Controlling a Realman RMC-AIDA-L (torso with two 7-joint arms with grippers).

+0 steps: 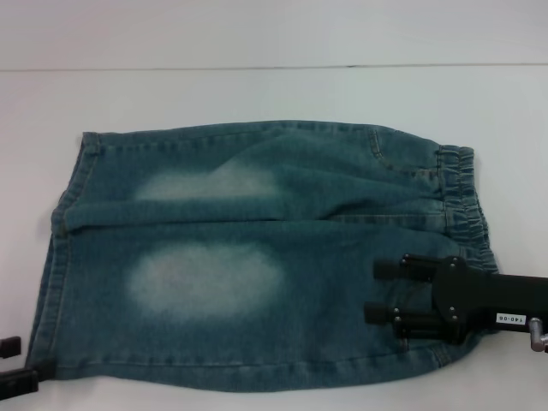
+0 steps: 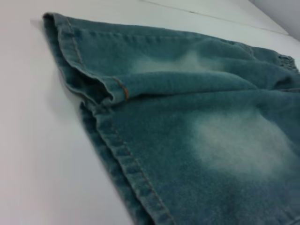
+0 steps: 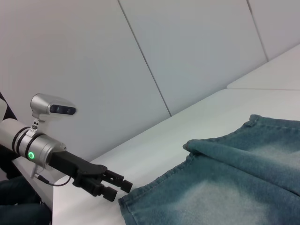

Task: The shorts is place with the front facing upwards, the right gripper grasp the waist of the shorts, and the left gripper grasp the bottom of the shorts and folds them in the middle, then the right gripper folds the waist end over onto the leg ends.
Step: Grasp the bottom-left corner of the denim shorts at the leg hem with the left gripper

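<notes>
The blue-green denim shorts (image 1: 257, 257) lie flat on the white table, with pale faded patches facing up. Their ruffled waist (image 1: 467, 197) is at the right and the stitched leg hems (image 1: 60, 248) at the left. My right gripper (image 1: 385, 291) hovers open over the near part of the waist end, fingers pointing left, with nothing between them. The left gripper (image 1: 10, 363) stands open at the near left corner, just off the hem. The right wrist view shows that left gripper (image 3: 119, 187) beside the hem corner (image 3: 154, 185). The left wrist view shows the hems (image 2: 117, 154) close up.
The white table (image 1: 257, 94) runs back to a pale wall. Bare tabletop borders the shorts at the far side and to the left of the hems (image 2: 37, 140). Nothing else lies on it.
</notes>
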